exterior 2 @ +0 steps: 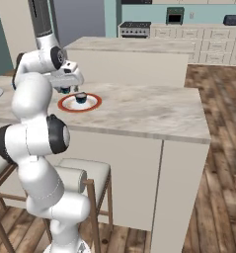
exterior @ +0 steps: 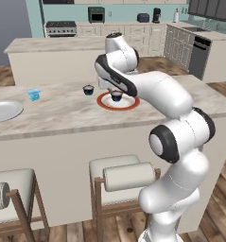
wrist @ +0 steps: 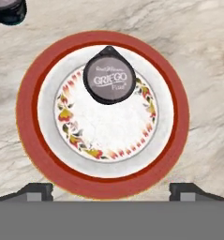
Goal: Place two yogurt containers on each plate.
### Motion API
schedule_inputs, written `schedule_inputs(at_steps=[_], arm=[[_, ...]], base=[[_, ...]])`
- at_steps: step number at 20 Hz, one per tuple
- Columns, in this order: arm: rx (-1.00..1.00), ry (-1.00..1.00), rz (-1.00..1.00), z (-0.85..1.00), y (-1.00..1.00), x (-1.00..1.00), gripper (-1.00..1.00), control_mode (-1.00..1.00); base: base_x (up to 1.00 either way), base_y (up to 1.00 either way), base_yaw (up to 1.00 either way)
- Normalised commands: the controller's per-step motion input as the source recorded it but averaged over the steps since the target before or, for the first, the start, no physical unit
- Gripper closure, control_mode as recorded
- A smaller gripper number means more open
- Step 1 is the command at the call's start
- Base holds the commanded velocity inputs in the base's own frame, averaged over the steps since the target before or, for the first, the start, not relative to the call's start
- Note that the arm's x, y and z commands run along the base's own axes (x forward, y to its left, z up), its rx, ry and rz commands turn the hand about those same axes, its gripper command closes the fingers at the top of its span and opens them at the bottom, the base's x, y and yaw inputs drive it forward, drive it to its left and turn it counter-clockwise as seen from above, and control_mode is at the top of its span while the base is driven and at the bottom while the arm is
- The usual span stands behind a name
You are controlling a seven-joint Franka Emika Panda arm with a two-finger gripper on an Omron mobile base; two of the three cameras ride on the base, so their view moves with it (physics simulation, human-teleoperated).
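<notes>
A dark yogurt cup with a grey "Griego" lid sits on the red-rimmed plate, toward one side of its floral centre, on the marble bench. The robot's fingers stand wide apart above the plate, holding nothing, their dark tips flanking the plate's near rim in the hand view. A second dark cup rests on the bench just beside the plate. A light blue cup stands farther along the bench, near the plain pale plate at the bench's left end. Two cushioned stools sit below the bench's front edge.
</notes>
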Motion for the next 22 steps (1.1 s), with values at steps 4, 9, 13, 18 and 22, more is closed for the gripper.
schedule_inputs(at_steps=[4,9,13,18,22], arm=[[0.18,0.01,-0.06,0.27,0.44,-0.02,-1.00,-1.00],[0.04,0.00,0.00,0.04,0.43,0.27,-1.00,-1.00],[0.00,0.00,0.17,0.00,0.27,0.45,-1.00,-1.00],[0.00,-0.01,0.34,-0.14,0.08,0.37,-1.00,-1.00],[0.00,0.00,0.49,-0.13,0.01,0.42,-1.00,-1.00]], base=[[0.00,0.00,0.00],[0.00,0.00,0.00],[0.00,0.00,0.00],[0.00,0.00,0.00],[0.00,0.00,0.00]])
